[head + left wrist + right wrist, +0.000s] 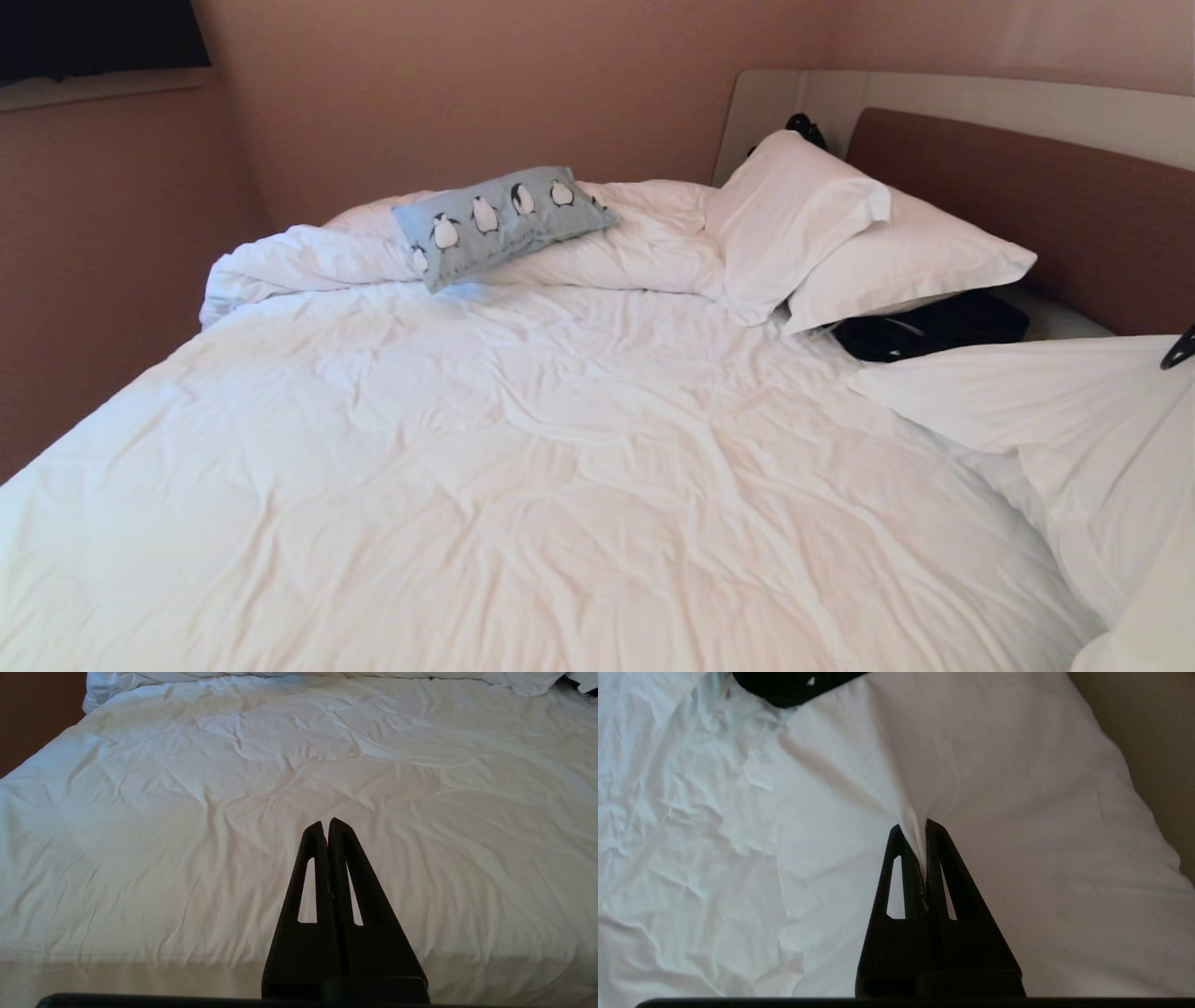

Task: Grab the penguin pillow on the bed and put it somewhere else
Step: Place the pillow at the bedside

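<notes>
The penguin pillow (504,219), light blue with a row of black-and-white penguins, lies on the bunched duvet at the far side of the bed (523,448). No gripper is near it. My right gripper (915,828) is shut on a pinch of white fabric of a plain white pillow (971,765). That white pillow (1027,411) shows at the right edge of the head view, with a black tip of the right gripper (1178,348) above it. My left gripper (325,823) is shut with nothing in it, out over the near side of the bed (187,812).
Two more white pillows (812,215) (920,261) lean against the brown headboard (1027,205). A black bag (934,327) lies under them and shows as a dark shape (784,686) in the right wrist view. A wall (112,261) runs along the bed's left side.
</notes>
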Robot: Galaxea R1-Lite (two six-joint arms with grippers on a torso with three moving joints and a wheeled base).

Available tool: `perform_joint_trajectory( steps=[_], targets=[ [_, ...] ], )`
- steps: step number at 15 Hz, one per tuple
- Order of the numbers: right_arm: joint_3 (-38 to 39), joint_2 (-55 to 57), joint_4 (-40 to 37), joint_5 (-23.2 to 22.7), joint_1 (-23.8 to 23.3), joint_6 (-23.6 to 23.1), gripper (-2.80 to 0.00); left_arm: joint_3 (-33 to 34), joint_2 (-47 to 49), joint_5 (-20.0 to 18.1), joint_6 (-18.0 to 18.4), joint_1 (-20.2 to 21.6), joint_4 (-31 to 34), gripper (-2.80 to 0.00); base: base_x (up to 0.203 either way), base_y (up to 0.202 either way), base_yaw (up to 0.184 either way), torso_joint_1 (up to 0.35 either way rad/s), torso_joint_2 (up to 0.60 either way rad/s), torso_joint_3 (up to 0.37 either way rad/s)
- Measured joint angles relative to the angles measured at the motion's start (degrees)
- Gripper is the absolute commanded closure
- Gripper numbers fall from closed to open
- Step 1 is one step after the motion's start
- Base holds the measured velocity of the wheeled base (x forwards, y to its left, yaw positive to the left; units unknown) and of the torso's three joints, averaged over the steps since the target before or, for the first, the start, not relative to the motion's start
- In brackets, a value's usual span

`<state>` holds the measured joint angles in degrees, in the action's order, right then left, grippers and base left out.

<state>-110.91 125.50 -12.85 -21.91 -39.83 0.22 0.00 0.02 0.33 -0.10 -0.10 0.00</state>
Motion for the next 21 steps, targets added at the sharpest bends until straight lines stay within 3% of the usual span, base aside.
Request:
perform_joint_trajectory(
  steps=[7,21],
  targets=[
    [0.0,-0.6,4.8,0.0,0.2,4.5,0.00,0.0,0.0,0.0,0.0,0.0,0.0,0.00,0.000,0.000,0.000,0.000,0.00,0.000],
    [0.5,-2.2,6.1,-0.2,4.2,7.6,0.00,0.0,0.0,0.0,0.0,0.0,0.0,0.00,0.000,0.000,0.000,0.000,0.00,0.000]
  ],
)
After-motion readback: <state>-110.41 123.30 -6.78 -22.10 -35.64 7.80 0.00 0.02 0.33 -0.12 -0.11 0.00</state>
